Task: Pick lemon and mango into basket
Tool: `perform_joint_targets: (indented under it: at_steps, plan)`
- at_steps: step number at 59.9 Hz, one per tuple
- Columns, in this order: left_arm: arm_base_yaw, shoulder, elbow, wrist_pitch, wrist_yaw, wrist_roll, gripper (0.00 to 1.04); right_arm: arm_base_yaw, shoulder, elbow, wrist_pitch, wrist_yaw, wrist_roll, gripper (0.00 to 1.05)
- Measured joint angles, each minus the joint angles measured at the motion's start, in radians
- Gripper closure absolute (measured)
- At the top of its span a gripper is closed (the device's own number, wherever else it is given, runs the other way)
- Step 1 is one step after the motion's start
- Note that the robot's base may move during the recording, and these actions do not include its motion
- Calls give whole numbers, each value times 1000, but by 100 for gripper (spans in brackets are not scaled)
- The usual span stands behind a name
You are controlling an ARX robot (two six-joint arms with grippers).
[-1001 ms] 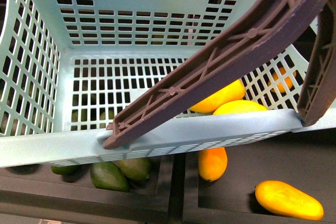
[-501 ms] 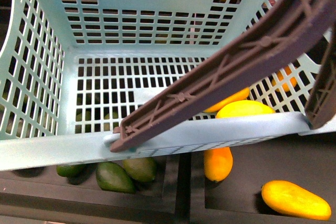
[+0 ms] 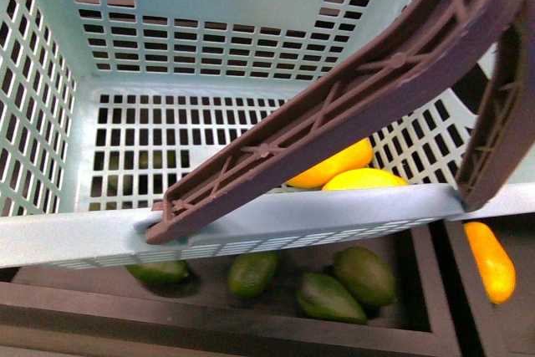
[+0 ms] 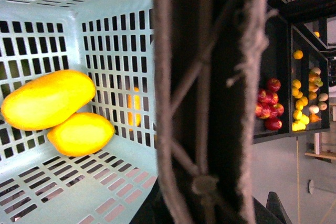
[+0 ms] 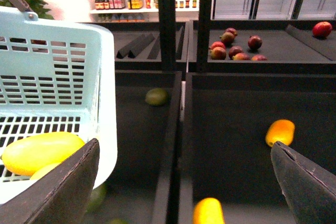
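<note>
The light-blue slatted basket [image 3: 251, 227] fills the front view, with its brown handle [image 3: 351, 98] slanting across it. The orange-yellow mango [image 3: 330, 165] and the bright-yellow lemon [image 3: 364, 180] lie side by side on the basket floor. The left wrist view shows the mango [image 4: 47, 99], the lemon [image 4: 81, 134] and the handle [image 4: 210, 98]. My left gripper [image 4: 207, 208] is shut on that handle. My right gripper [image 5: 184, 192] is open and empty, over dark bins beside the basket [image 5: 100, 77]. The mango [image 5: 42, 150] shows inside the basket there.
Dark shelf bins lie below the basket. Several green oval fruits [image 3: 364, 276] lie in the bin under its front. A loose orange-yellow fruit [image 3: 491, 261] lies at the right, and two more [image 5: 281, 131] show in the right wrist view. Red apples [image 5: 233, 45] sit on a farther shelf.
In the front view the bins below have slid right. The green fruits now lie under the basket's front and only one loose orange fruit shows. Both fruits stay in the basket.
</note>
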Motion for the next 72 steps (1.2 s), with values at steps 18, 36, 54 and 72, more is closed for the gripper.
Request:
perform_joint_targets:
  at_steps: [18,36,54,72]
  plan:
    - [1,0,0,0,19,-1,100,0,0,0,1,0,0,9]
    - [0,1,0,0,7,0,100,0,-1,0,0,2,0,9]
    - [0,0,0,0,13,0,100,0,-2,0,0,0,0,9]
    - [17,-1,0,0,-18,20,100,-2,0,0,0,-6,-1,9]
